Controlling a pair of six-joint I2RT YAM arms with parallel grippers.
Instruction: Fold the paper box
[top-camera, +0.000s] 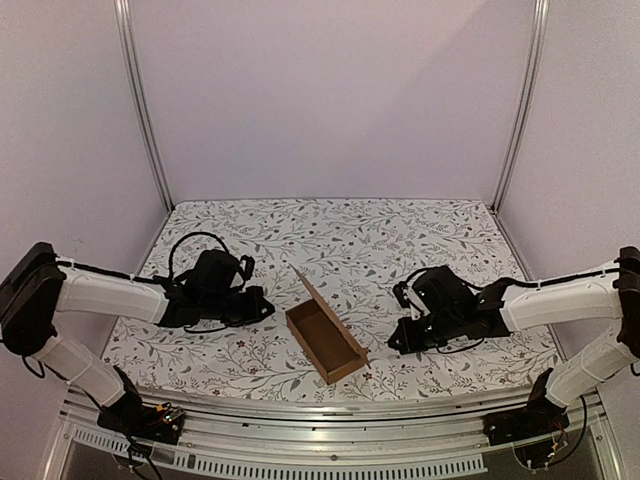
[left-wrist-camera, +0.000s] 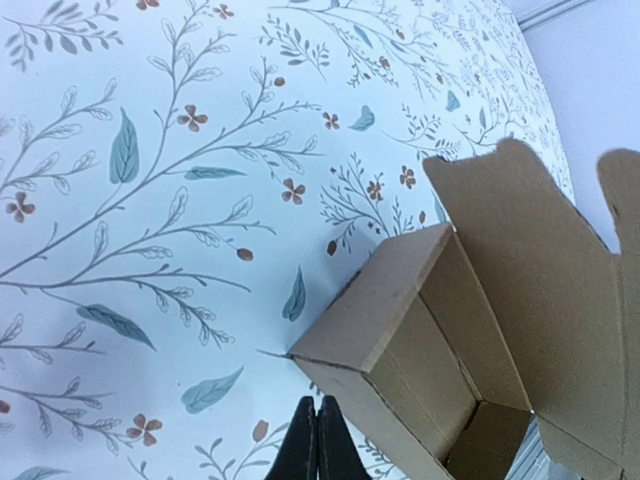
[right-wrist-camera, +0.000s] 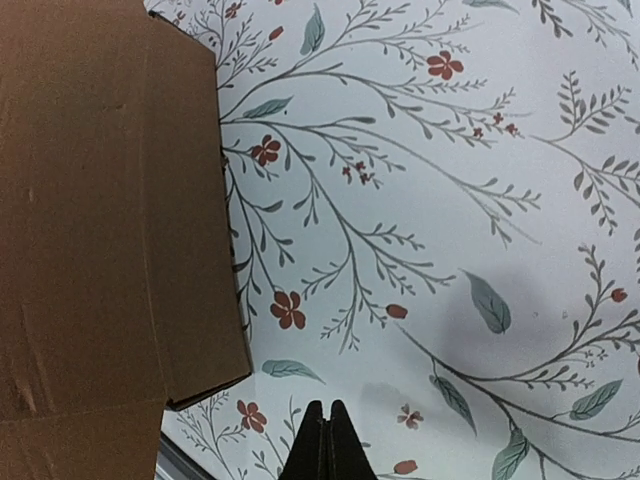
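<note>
- Paper box (top-camera: 325, 340) sits on the flowered cloth (top-camera: 400, 240) between the two pincers. It is an open brown tray, and its lid flap (top-camera: 318, 300) stands up along one long side.
- The left pincer (top-camera: 262, 305) is clenched on nothing. In its wrist view the black fingertips (left-wrist-camera: 318, 450) press together, and the box's near corner (left-wrist-camera: 330, 350) lies just ahead of them and to their right, not touching.
- The right pincer (top-camera: 395, 340) is likewise closed and empty, fingertips (right-wrist-camera: 325, 445) together. The lid's plain outer face (right-wrist-camera: 100, 220) fills the space ahead of it and to its left.
- The tray already looks formed, so the step in hand is probably bringing the lid down and tucking its front flap inside.
- The lid hinges on the side nearer the right pincer, so that pincer is best placed to push. It should press high on the lid's outer face, near the middle of its length, so the panel turns on the crease without buckling.
- The box is light and the cloth may let it slide. The left pincer should brace the tray wall on its own side before any push.
- The lid's small end tabs (left-wrist-camera: 500, 160) need guiding inside the walls, or they may catch on the rim.
</note>
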